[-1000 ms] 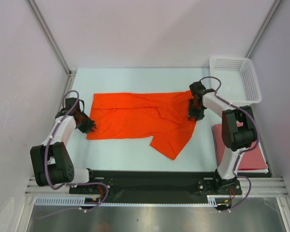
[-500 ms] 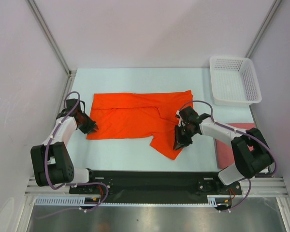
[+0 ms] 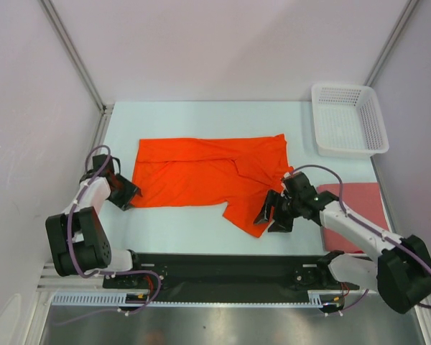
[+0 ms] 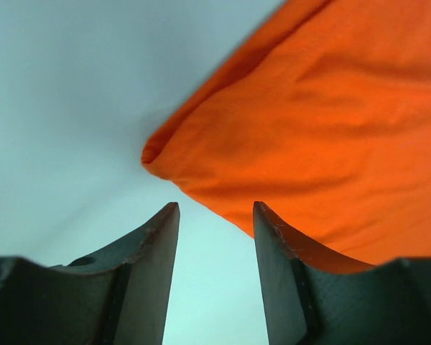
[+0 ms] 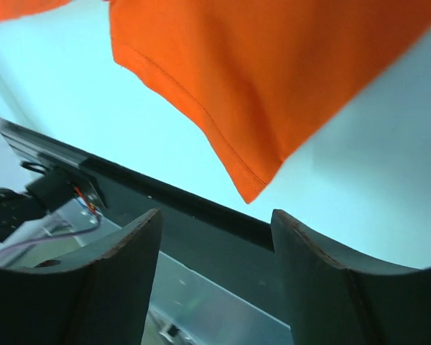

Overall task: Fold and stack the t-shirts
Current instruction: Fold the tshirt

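FOLD UNDER WAY: Your left gripper (image 3: 133, 192) stands open and empty. The corner of the orange t-shirt (image 3: 201, 172) lies just ahead of its fingertips, not touching them. Your right gripper (image 3: 271, 218) is also spread wide with nothing between the jaws, and the sleeve's hemmed tip lies just beyond them. The shirt is spread on the table (image 3: 187, 219) and only partly folded, so this looks like the moment before a fresh grasp. The next move calls for each gripper to go forward and low, close on its piece of cloth, and carry it over the shirt. The brick-red t-shirt (image 3: 363, 195) lies flat to the right of your right gripper. That arm hides part of it, so you cannot judge its fold. Both wrist views cut off most of the orange cloth.
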Robot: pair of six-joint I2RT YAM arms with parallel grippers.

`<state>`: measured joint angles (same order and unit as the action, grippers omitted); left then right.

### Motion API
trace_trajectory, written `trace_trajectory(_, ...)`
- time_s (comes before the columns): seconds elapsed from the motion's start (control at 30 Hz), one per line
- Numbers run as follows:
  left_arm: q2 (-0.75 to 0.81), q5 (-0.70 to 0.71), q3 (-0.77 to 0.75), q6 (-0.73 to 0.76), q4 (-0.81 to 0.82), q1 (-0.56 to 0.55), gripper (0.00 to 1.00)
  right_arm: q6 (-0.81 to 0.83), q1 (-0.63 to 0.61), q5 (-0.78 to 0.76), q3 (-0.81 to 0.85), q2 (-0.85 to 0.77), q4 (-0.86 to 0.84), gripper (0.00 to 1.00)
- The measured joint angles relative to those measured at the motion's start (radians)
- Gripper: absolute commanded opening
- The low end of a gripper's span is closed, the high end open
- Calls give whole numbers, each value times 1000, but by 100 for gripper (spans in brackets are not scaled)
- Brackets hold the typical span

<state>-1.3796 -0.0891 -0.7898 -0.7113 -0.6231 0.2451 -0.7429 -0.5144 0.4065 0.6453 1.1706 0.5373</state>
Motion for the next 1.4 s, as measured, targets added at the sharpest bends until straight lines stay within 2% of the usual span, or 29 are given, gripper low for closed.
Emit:
trace_trajectory(0.2,-1,58,18,-70,1,49,50,-186,12,-14,-138,-153,-34,73)
trace_trajectory(0.4,-40,86,39,-113,34,79,46,-350,14,-22,-281,-333,-56,71)
trace_trajectory(0.53,-58,79,57,-126,60,88,46,-430,10,-33,-321,-391,-68,71)
trace_trajectory(0.97,-66,59,71,-125,117,101,26,-600,-134,-108,-339,-332,-211,71)
trace_trajectory(1.4,-49,48,100,-117,154,109,11,-843,-178,-237,-473,-327,-387,54)
